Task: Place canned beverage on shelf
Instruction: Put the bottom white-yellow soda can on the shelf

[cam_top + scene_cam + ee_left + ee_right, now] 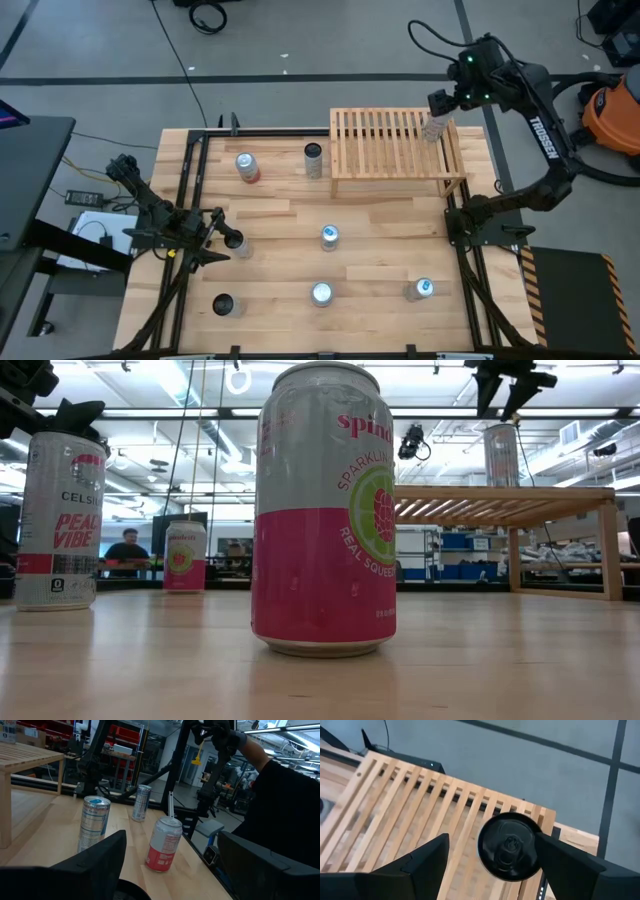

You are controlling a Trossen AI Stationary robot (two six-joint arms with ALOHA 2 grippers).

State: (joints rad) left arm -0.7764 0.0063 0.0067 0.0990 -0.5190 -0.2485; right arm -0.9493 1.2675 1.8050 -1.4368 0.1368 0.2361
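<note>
The shelf (385, 150), a low light-wood slatted rack, stands at the table's far right. A slim silver can (434, 128) with a dark top (510, 845) stands upright on its bottom on the slats at the shelf's far right corner (500, 455). My right gripper (505, 395) hangs open just above that can, pointing steeply down; its fingers stand clear over either side of the can's top. My left gripper (232, 240) rests open at the table's left with nothing between its fingers (170, 885).
Several other cans stand on the table: a pink-and-grey one (322, 510) near the front middle, a white one (60, 520) beside the left gripper, and others (247, 167) (314, 158) left of the shelf. A person (127, 550) sits far behind.
</note>
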